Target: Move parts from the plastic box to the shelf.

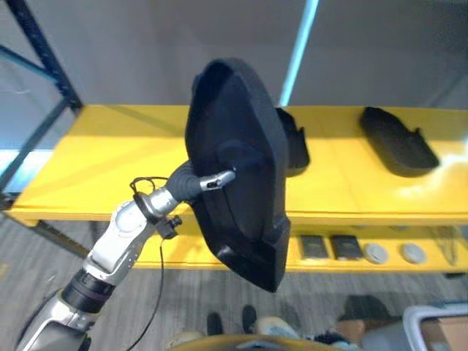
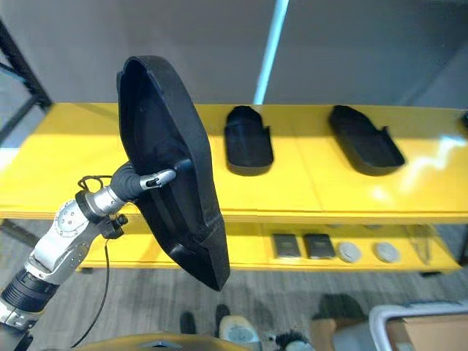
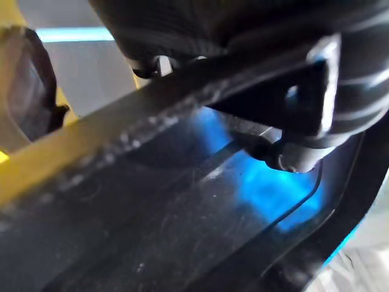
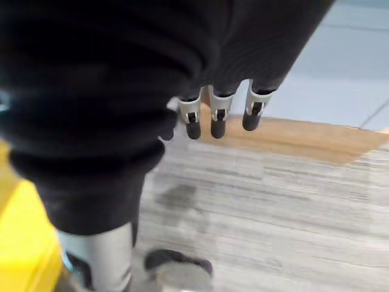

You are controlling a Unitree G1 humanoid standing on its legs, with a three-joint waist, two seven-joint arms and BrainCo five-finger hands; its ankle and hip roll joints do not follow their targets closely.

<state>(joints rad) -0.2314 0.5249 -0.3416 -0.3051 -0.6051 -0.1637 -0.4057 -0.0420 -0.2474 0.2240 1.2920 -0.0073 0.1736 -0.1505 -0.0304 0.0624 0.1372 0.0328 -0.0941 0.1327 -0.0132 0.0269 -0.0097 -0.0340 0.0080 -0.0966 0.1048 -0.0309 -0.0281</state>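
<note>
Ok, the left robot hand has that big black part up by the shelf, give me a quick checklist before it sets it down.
1. Left robot hand grips the large black part: ok.
2. Part over the yellow shelf: not ok, held upright in front of it.
3. Free space left of the two black parts already placed: ok.
4. Right robot hand empty, fingers hanging over the floor: ok.
5. How firm the grip is: cannot tell.
</note>
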